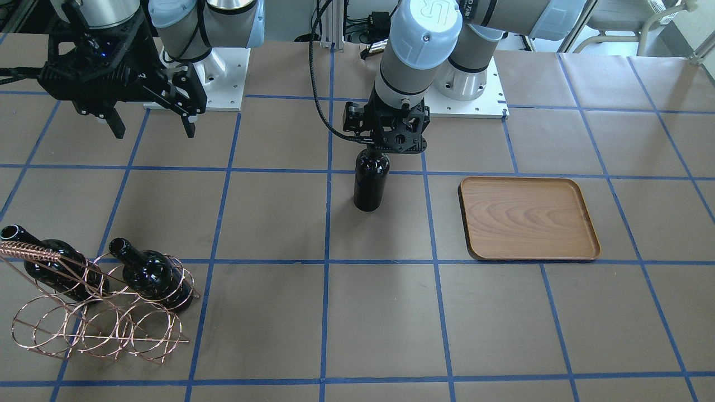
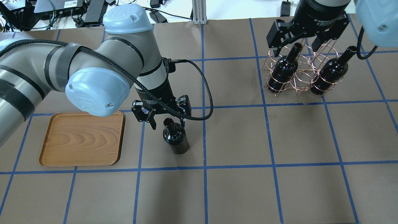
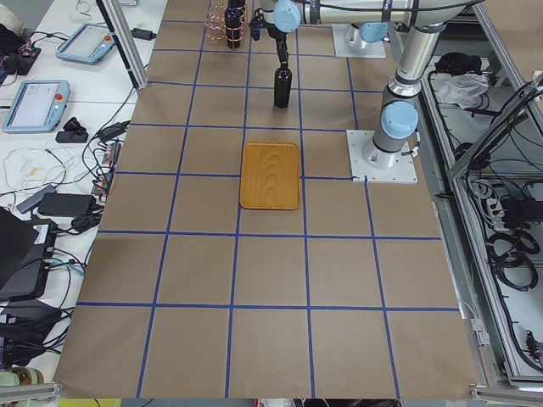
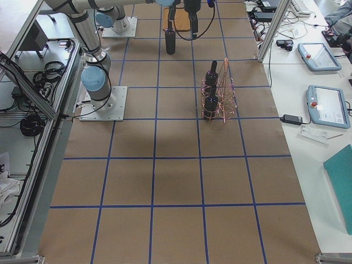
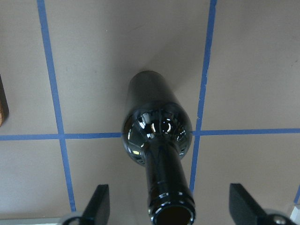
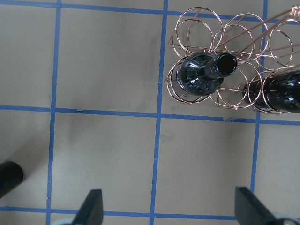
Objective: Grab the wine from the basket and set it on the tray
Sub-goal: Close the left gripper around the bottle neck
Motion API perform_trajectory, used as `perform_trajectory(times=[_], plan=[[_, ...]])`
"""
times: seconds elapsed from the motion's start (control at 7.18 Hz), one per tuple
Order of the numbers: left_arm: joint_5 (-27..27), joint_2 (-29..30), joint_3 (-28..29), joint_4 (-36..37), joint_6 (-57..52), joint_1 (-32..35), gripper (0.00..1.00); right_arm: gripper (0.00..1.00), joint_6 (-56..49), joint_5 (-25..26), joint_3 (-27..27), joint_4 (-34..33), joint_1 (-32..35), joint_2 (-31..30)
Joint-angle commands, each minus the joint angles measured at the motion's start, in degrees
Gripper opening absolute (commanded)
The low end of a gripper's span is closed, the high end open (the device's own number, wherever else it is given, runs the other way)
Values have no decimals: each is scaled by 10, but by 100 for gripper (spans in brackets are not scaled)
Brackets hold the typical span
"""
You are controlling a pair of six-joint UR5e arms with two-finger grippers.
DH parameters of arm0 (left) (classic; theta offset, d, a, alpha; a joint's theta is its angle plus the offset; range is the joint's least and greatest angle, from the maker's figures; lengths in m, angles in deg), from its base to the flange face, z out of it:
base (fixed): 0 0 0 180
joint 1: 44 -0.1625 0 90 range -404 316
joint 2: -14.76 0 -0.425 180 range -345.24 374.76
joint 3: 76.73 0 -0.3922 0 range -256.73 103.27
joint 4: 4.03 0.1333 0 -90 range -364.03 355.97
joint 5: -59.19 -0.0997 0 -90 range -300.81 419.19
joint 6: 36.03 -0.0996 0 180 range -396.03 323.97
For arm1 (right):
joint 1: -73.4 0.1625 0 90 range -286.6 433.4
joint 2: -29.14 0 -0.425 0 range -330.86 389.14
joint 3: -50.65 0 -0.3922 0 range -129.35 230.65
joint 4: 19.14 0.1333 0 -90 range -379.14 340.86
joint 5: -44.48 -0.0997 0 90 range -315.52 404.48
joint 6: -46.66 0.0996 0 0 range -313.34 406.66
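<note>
One wine bottle (image 2: 176, 140) stands upright on the table right of the tray (image 2: 82, 138); it also shows in the front view (image 1: 370, 181). My left gripper (image 2: 168, 123) is open, its fingers (image 5: 98, 206) on either side of the bottle's neck (image 5: 164, 178) near the mouth without touching it. Two more bottles (image 2: 284, 70) (image 2: 331, 73) lean in the copper wire basket (image 2: 300, 76). My right gripper (image 1: 155, 133) is open and empty, raised high on the robot's side of the basket (image 6: 211, 33). The tray (image 1: 528, 218) holds nothing.
Brown paper with a blue tape grid covers the table (image 2: 236, 186). The two arm bases (image 1: 475, 95) stand at the robot's edge. The basket's coiled handle (image 1: 28, 248) sticks up beside the bottles.
</note>
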Motion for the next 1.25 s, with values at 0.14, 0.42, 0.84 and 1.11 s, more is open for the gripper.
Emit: perform_trajectory(times=[0.14,0.42,0.84,1.11], plan=[[-1,3,-4,-3,1,0,67,100,0,0,0,-1,0,0],[1,4,-4,0,1,0,59,100,0,0,0,-1,0,0],[4,4,-2,-3,2,0,0,100,0,0,0,0,0,0],[2,4,-2,-5,2,0,0,100,0,0,0,-1,0,0]])
